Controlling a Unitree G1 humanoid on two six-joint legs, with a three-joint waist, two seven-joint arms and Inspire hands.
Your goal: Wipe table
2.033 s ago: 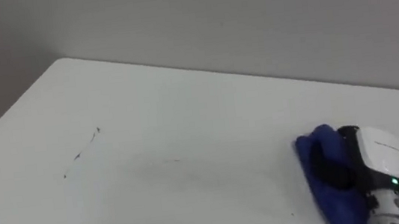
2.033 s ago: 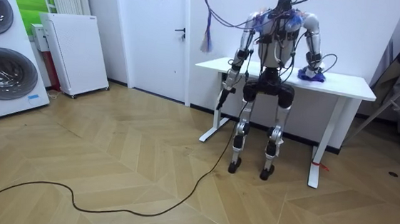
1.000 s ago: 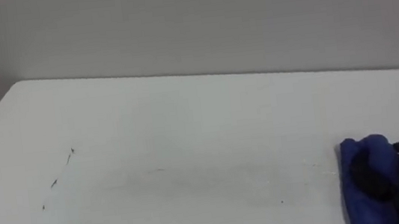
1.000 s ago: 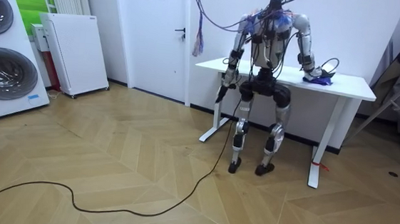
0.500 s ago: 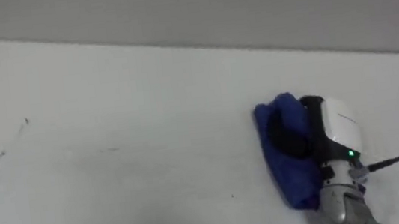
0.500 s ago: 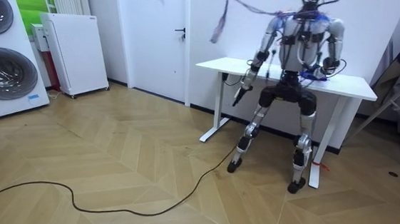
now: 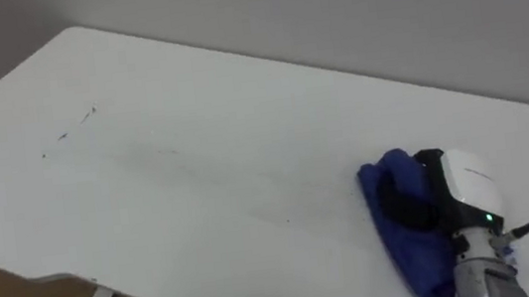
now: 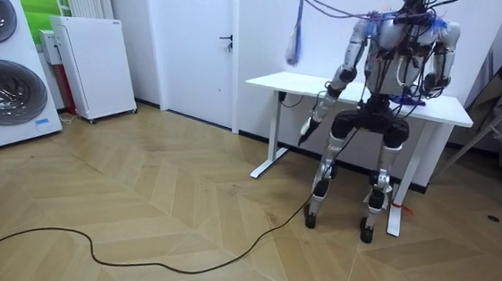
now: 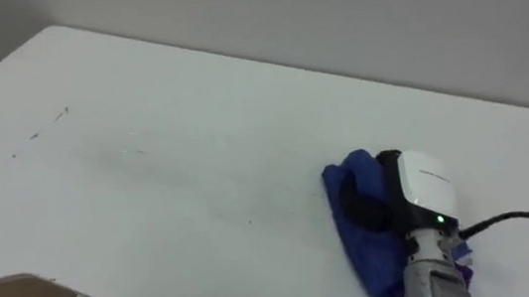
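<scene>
Your right hand (image 7: 441,203) sits on top of the blue cloth (image 7: 391,224), on the side of it away from the dark marks (image 7: 68,133). The hand is shut and clutches the cloth rather than just pressing it flat.

The cloth lies on the white table (image 7: 240,111), well apart from the marks, to their right and somewhat nearer the robot than they are. Its long axis runs roughly away from the robot, crosswise to the line toward the marks. By my reading, a leftward sweep would lead with the cloth's broad edge, the hand pushing from behind.

Your left hand (image 8: 309,129) hangs below the tabletop on the marks' side of the body, wide open. It looks nearer the marks, but the right one has the cloth.
</scene>
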